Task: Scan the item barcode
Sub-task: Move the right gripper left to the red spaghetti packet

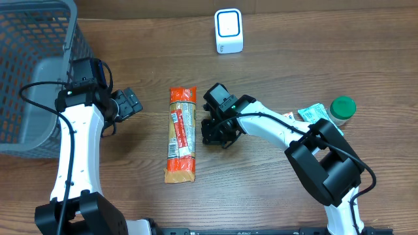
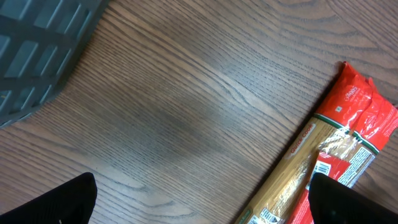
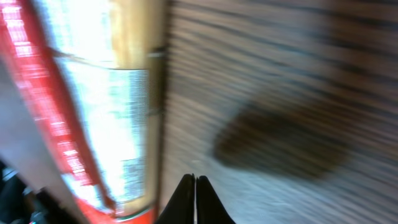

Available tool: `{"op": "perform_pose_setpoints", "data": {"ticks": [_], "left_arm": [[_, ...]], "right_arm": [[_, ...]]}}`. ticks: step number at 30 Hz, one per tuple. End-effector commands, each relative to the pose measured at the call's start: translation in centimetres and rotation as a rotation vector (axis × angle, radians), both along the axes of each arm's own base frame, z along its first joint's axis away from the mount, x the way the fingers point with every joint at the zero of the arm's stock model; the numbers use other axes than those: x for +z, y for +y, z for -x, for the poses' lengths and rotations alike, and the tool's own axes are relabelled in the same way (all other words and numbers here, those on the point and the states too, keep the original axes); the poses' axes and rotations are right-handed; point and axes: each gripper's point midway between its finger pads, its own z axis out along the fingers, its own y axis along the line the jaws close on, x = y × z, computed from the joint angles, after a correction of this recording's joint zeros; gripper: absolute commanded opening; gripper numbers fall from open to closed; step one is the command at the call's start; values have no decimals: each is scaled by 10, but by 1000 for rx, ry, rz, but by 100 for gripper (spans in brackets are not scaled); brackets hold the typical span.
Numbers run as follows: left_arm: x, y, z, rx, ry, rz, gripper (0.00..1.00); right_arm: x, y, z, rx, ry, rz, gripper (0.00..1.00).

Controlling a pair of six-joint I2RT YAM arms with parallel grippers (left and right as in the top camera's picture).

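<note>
My right fingers (image 3: pixel 185 210) are pressed shut on nothing, just right of the spaghetti packet (image 1: pixel 182 134) lying on the tabletop (image 1: pixel 274 189). My left fingers (image 2: pixel 68 202) are spread wide, holding nothing.

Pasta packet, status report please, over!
Left gripper open, empty. Right gripper shut, empty, beside pasta packet. Packet lying flat, ungripped. Nothing between it and white scanner.

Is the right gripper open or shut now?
Shut. The right gripper has its fingertips pressed together, nothing between them, beside the spaghetti packet.
</note>
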Motion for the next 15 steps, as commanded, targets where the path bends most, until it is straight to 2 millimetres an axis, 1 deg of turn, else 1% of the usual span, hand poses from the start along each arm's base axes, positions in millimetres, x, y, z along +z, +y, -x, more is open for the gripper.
{"op": "perform_pose_setpoints", "data": {"ticks": [1, 3, 4, 9, 15], "left_arm": [[1, 1, 0, 8, -1, -4, 100], [1, 1, 0, 8, -1, -4, 100], [1, 1, 0, 8, -1, -4, 100], [1, 1, 0, 8, -1, -4, 100], [1, 1, 0, 8, -1, -4, 100]], "right_arm": [[9, 16, 14, 104, 30, -121, 23], [9, 16, 13, 107, 25, -124, 34], [9, 16, 13, 106, 26, -124, 36], [9, 17, 13, 107, 27, -125, 36], [17, 26, 14, 138, 20, -193, 37]]}}
